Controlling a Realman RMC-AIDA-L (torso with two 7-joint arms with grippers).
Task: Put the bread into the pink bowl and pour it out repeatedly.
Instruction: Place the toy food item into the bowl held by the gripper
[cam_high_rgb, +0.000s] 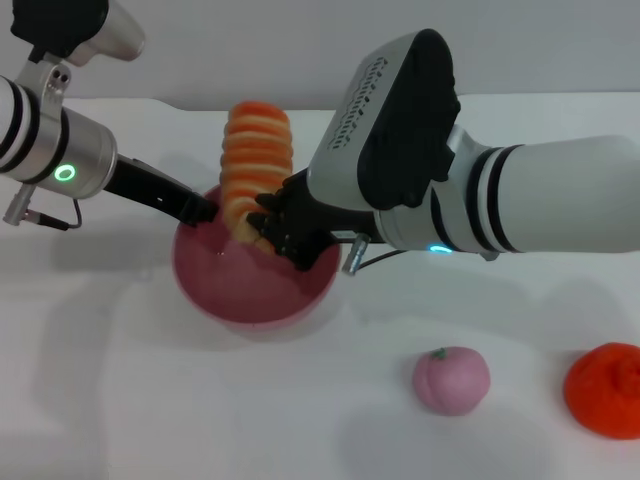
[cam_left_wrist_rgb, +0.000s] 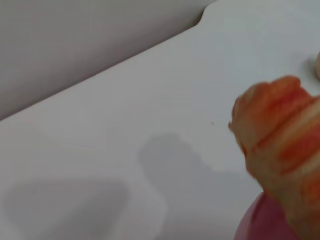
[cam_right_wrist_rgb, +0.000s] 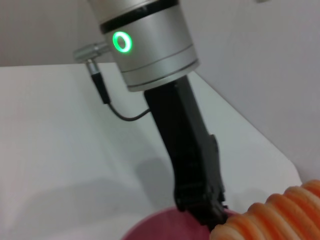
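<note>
**Bread held over the bowl**

On the white table, left of centre, sits the pink bowl. Right gripper reaches in from the right with its fingers clamped on the near end of the bread, so the striped loaf is held over the bowl with its far end reaching past the back rim. Left gripper comes in from the far left and its tip is at the bowl's left rim; its fingers are closed. Off to the near right are a pink peach ball and an orange lump, well apart from the bowl.
</note>
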